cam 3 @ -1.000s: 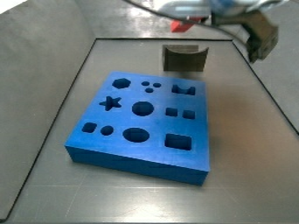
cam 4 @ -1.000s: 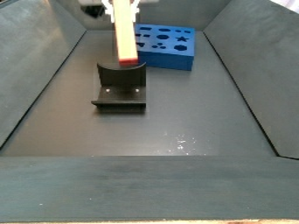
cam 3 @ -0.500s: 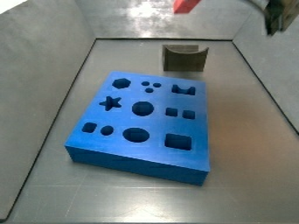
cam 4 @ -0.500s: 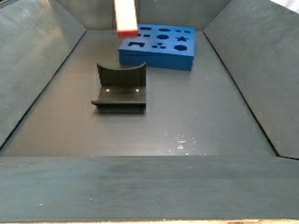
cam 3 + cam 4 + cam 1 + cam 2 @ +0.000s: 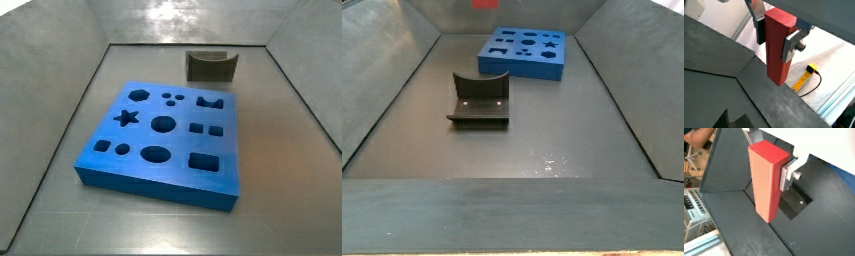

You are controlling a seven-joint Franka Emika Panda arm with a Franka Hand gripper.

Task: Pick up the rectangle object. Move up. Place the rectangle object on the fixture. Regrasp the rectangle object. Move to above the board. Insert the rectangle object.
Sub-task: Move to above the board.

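Grey walls and a dark grey floor frame the work pit, and down on that floor the blue board (image 5: 167,143) sits centre frame in a side view, its star, round and square holes all open. Behind it, toward the upper middle, stands the fixture (image 5: 210,67), notch up and vacant; from the opposite side it shows as an L-shaped bracket (image 5: 478,98) on its base plate, left of centre.

Up high now: the gripper (image 5: 777,36) is out of both side views, save a sliver of red (image 5: 481,4) at the top edge. Both wrist views catch it, jaws clamped on the rectangle object (image 5: 767,180), a red-orange block hanging lengthwise below the silver fingers (image 5: 791,46), held near its upper end with most of its length free beneath.

My read on handling: smooth, rigid, probably light, so it won't flex, but those plain faces could slip or swing under a grip this close to one end. Setting it in the notch and retaking it nearer the middle, pads flat on the long faces, looks the safer hold before insertion.
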